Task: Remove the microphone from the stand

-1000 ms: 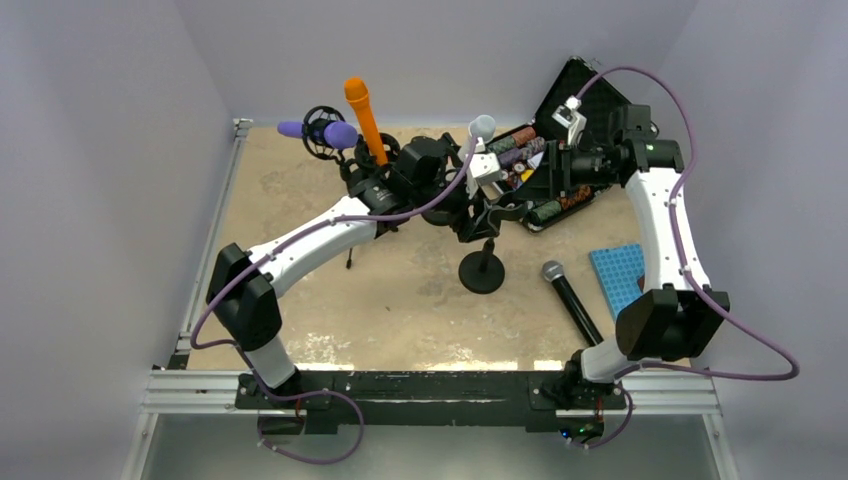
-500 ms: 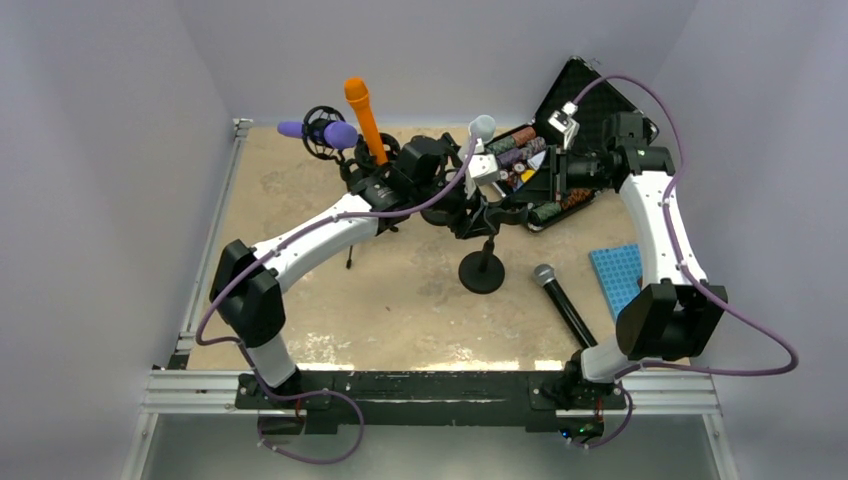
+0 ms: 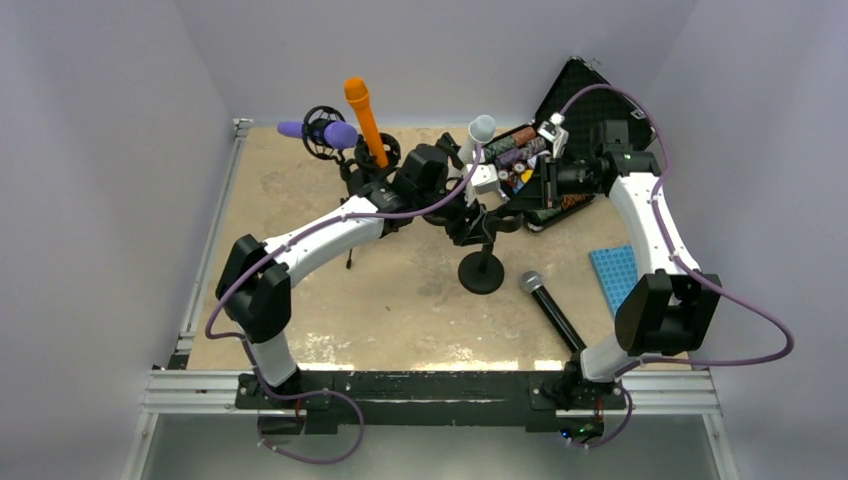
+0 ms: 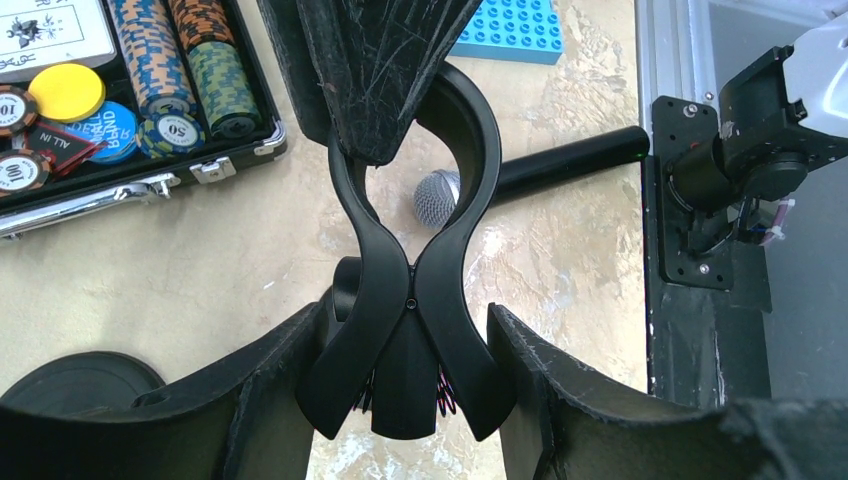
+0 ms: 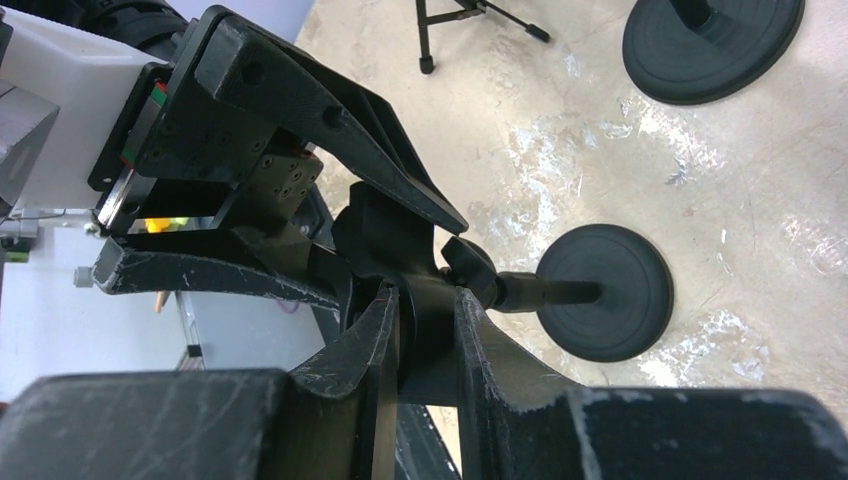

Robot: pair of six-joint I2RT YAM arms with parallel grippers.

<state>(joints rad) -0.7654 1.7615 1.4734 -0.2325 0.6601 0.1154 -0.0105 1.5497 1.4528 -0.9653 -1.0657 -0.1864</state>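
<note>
Microphone (image 3: 555, 314) is seen lying on the table (image 3: 280, 190), near the stand (image 3: 482, 272) and already free of its clip (image 4: 408, 290). Clip handles are squeezed by the left gripper (image 4: 408, 330); its ring is pinched by the right gripper (image 5: 425, 300). Removal is judged complete, so release and withdrawal are called for.

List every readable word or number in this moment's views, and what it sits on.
"NTY": dark token in the poker case.
"50": striped chip, upside down.
"10": left-edge chip, cut off by the frame.
Blue disc: lettering partly covered, "BLIND" readable.
White card: print too small.
Top and right wrist views: nothing legible.
</note>
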